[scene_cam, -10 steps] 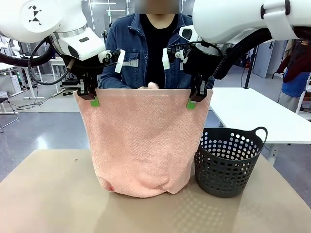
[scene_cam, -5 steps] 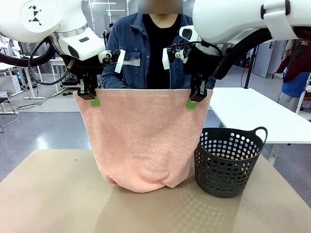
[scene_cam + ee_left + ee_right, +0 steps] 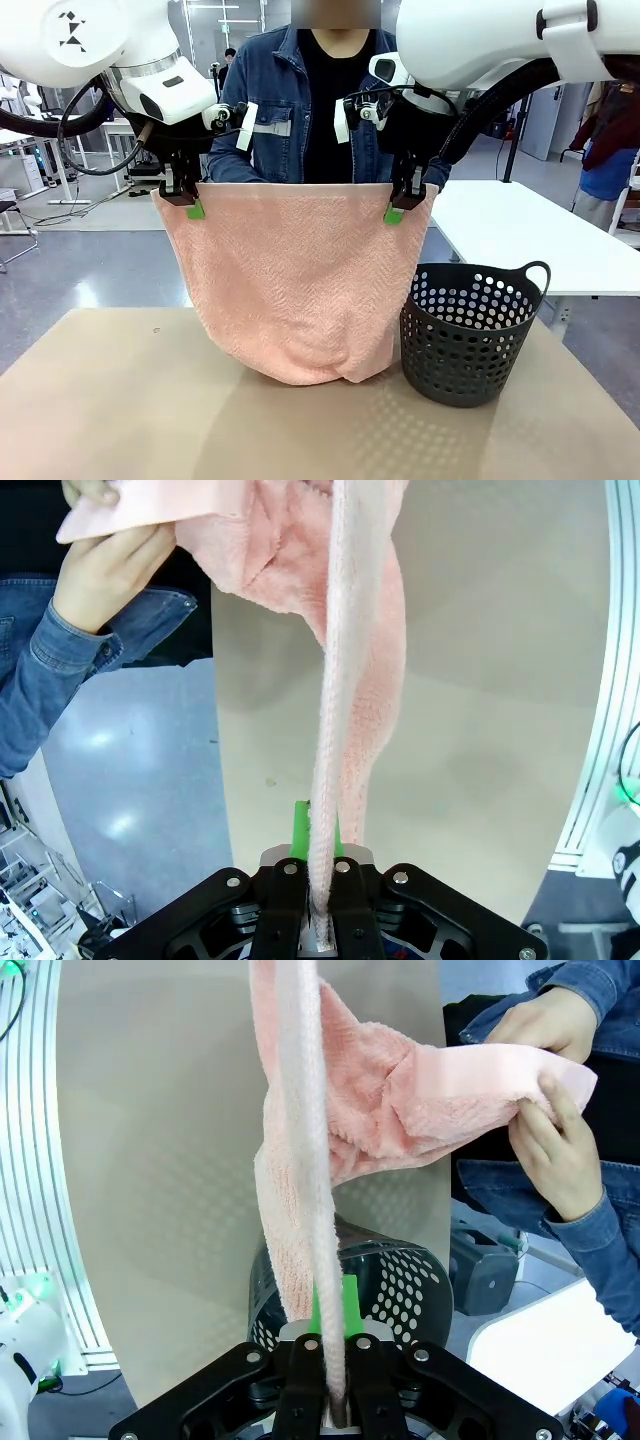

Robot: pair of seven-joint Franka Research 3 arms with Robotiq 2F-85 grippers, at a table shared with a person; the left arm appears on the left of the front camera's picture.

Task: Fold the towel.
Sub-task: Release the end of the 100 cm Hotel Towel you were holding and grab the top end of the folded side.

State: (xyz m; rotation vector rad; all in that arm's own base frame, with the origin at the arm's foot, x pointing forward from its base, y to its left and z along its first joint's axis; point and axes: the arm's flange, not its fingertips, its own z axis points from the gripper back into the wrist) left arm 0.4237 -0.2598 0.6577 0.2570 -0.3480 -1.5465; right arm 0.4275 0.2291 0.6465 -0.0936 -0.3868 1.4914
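The salmon-pink towel (image 3: 300, 280) hangs like a curtain between my two grippers above the tan table (image 3: 100, 400). My left gripper (image 3: 194, 208) is shut on its top left corner, and my right gripper (image 3: 392, 213) is shut on its top right corner. The lower part curls up behind the hanging sheet, just clear of the table. In the left wrist view the towel (image 3: 330, 730) runs up from the closed fingers to the person's hand (image 3: 100, 570), which holds a far corner. In the right wrist view another hand (image 3: 550, 1130) grips the other far corner of the towel (image 3: 300, 1160).
A dark perforated basket (image 3: 468, 330) stands on the table right of the towel, close to its hanging edge, and shows below the right gripper (image 3: 400, 1280). The person in a denim jacket (image 3: 270, 110) stands right behind the towel. A white table (image 3: 520, 240) lies at the back right.
The towel's bottom fold has risen off the table as the person lifts the lower end behind it. Both grippers have stayed in place, still shut on the top corners.
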